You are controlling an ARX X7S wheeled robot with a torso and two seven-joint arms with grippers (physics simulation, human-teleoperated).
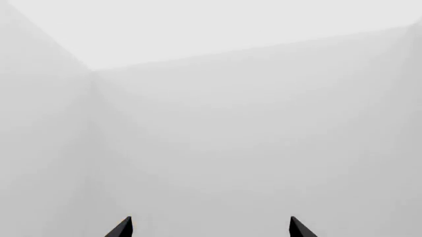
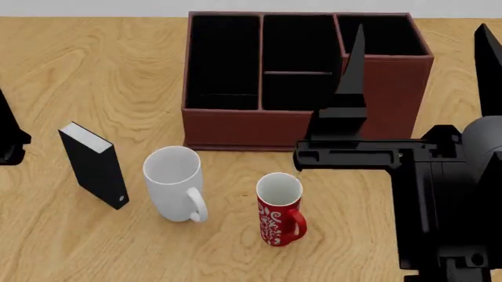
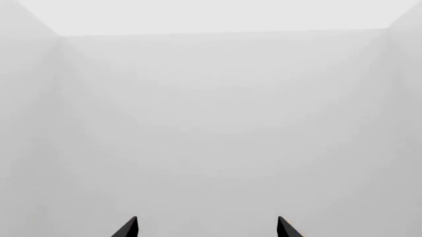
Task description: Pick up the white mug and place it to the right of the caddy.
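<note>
The white mug point(image 2: 173, 183) stands upright on the wooden table point(image 2: 94, 70), its handle toward the front right, just in front of the caddy point(image 2: 306, 126). The caddy is a large reddish-brown box with black-lined compartments at the back centre. My right gripper point(image 2: 419, 28) is raised at the right, its two black fingers spread wide in front of the caddy's right end, open and empty. Only a black piece of my left arm point(image 2: 9, 138) shows at the left edge. Both wrist views show only pale walls; the left gripper point(image 1: 211, 226) and right gripper point(image 3: 207, 226) are open.
A red patterned mug point(image 2: 279, 210) stands right of the white mug, close to my right arm's body point(image 2: 447, 194). A black book-like box point(image 2: 96, 165) stands upright left of the white mug. Bare wood lies right of the caddy, partly behind my right arm.
</note>
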